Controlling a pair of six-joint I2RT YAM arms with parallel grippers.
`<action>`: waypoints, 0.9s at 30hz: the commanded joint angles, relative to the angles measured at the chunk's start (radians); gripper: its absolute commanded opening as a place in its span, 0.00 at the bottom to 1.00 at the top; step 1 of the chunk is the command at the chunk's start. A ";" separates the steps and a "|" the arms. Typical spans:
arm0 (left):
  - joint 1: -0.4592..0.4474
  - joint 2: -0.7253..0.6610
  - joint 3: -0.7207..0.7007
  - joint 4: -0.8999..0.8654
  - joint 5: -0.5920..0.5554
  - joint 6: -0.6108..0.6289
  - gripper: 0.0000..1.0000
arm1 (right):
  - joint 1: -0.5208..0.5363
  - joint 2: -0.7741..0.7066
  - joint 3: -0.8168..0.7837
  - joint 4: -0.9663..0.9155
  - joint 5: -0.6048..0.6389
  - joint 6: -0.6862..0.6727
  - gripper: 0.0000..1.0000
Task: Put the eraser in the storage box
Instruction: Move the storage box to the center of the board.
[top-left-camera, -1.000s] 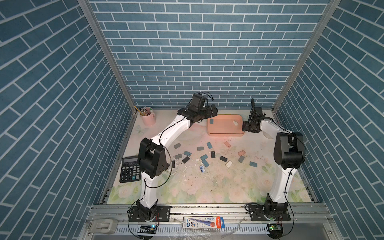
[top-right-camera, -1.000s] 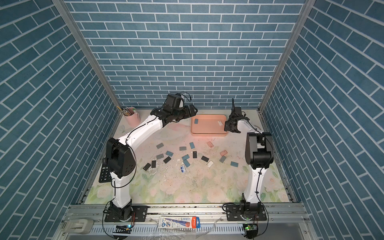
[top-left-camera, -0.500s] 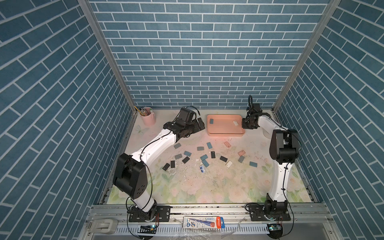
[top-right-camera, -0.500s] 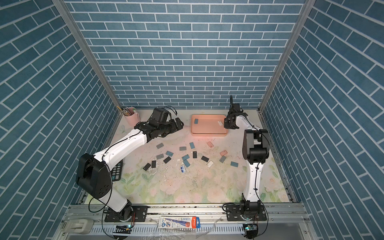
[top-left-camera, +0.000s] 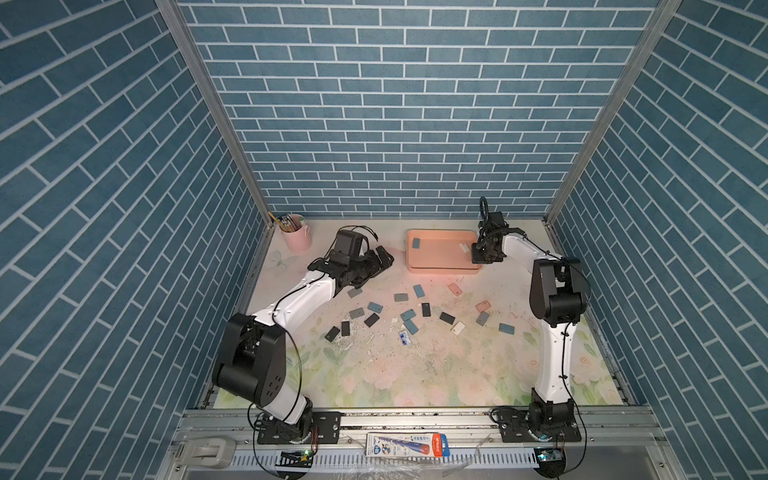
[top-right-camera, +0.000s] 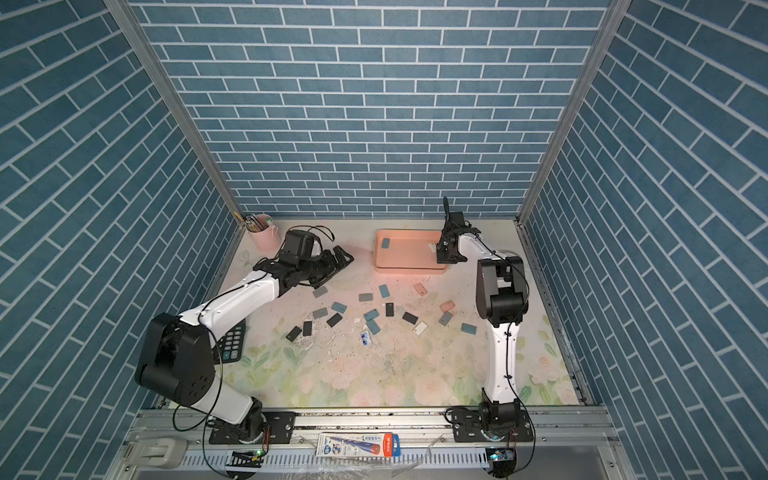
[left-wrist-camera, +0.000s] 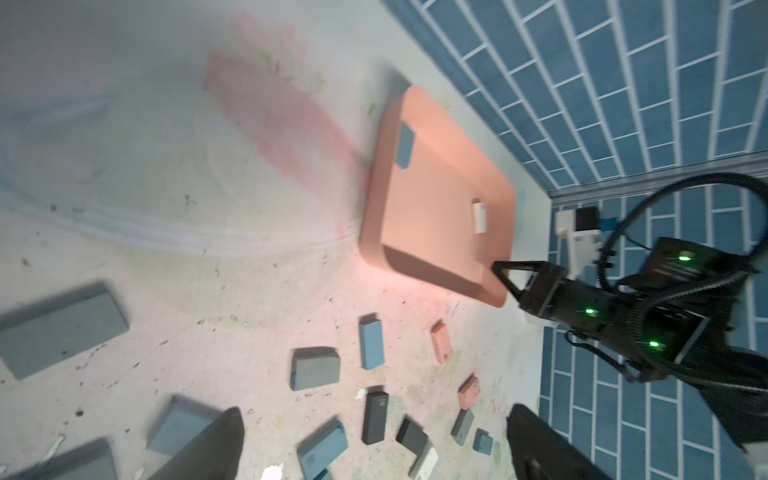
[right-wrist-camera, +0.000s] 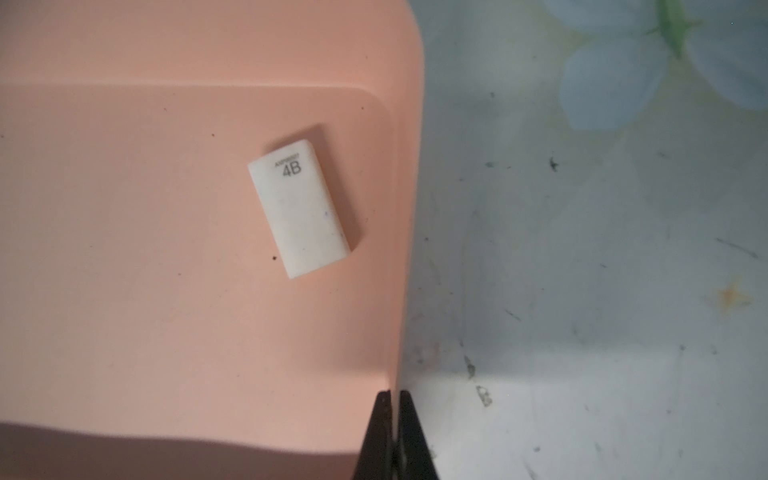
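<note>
A shallow salmon-pink rectangular plastic storage box (top-left-camera: 440, 257) with rounded corners and a low rim is seen at the back of the floral-printed bench (top-left-camera: 415, 374) in both top views. 2 erasers are laid flat inside it. A white rectangular eraser (right-wrist-camera: 299, 208) printed "4B" is placed near the short wall on the robot's right, just apart from that wall. A blue-grey rectangular eraser (top-left-camera: 416, 243) is placed near the opposite short wall.

The right fingers (right-wrist-camera: 409, 436) are pressed together, and the rim of the box's right short wall is pinched between them. Their tips are found at the rim of the box's right short wall, towards its front corner. The white rectangular eraser is apart from them.

The left fingers (left-wrist-camera: 208, 449) are spread wide and empty. They are held above the bench to the left of the box and apart from it, between it and a pale pink cylindrical pencil cup (top-left-camera: 296, 237).

Many loose rectangular erasers (top-left-camera: 419, 290) in blue, grey, black, pink and white are scattered over the middle of the bench, in front of the box. A black calculator (top-right-camera: 232, 345) is partly hidden behind the left arm at the bench's left edge.
</note>
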 joint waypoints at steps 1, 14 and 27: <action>0.002 -0.012 0.025 -0.062 -0.031 0.061 1.00 | 0.048 -0.018 -0.028 -0.019 0.041 -0.049 0.00; -0.002 -0.044 0.021 -0.112 -0.074 0.101 1.00 | 0.114 -0.088 -0.078 -0.051 0.051 0.168 0.04; -0.135 -0.051 0.066 -0.136 -0.168 0.183 1.00 | 0.120 -0.278 -0.132 -0.011 0.037 0.103 0.59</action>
